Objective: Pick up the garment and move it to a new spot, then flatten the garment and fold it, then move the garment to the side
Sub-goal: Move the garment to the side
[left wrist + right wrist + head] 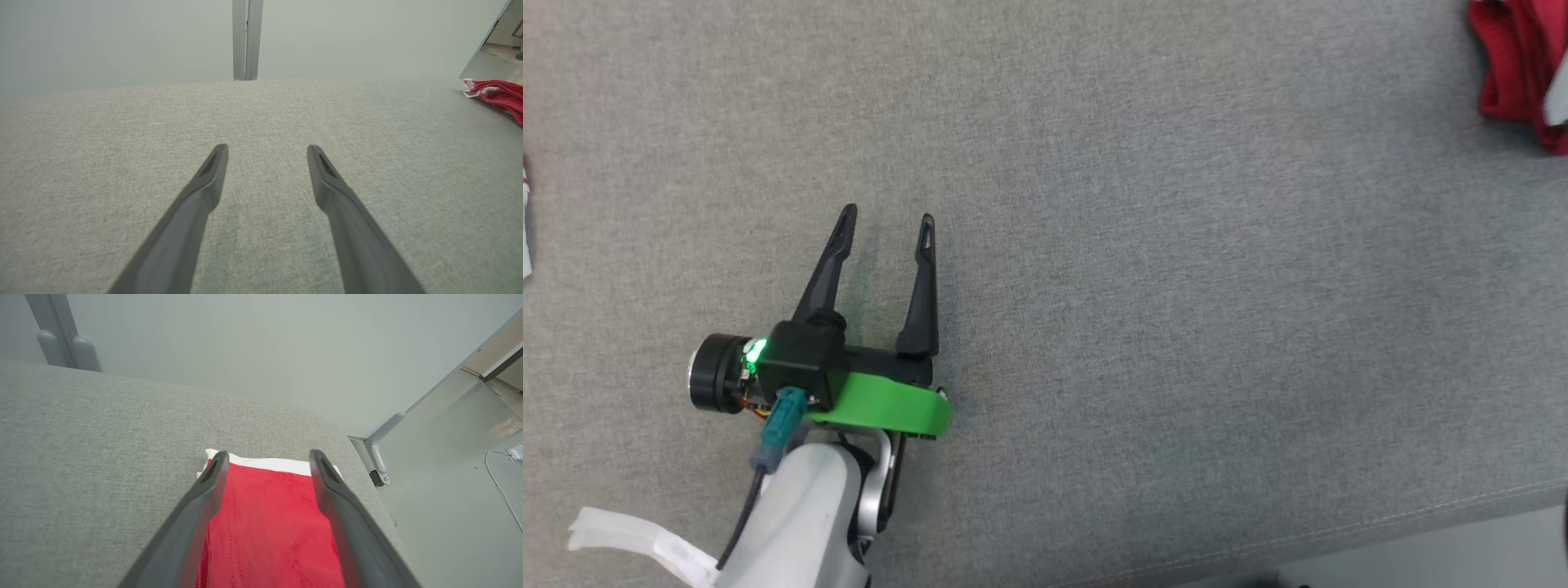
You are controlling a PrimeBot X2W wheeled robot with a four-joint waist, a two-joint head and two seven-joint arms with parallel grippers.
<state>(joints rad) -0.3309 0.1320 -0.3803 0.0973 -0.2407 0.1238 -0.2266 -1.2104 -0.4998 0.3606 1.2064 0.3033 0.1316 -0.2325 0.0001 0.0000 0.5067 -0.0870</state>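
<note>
The garment is red cloth with a white trim, folded at the far right corner of the grey fabric surface. It lies far off to the right in the left wrist view. My left gripper is open and empty over bare fabric, well left of the garment, its fingers spread. My right gripper is open just above the garment, its fingers on either side of the red cloth, with the white trim at their tips. I cannot tell whether they touch it.
The surface's front edge with a seam runs along the lower right, pale floor beyond it. A white-and-red item sits at the left edge. Behind are a wall and metal post. A white cable lies on the floor.
</note>
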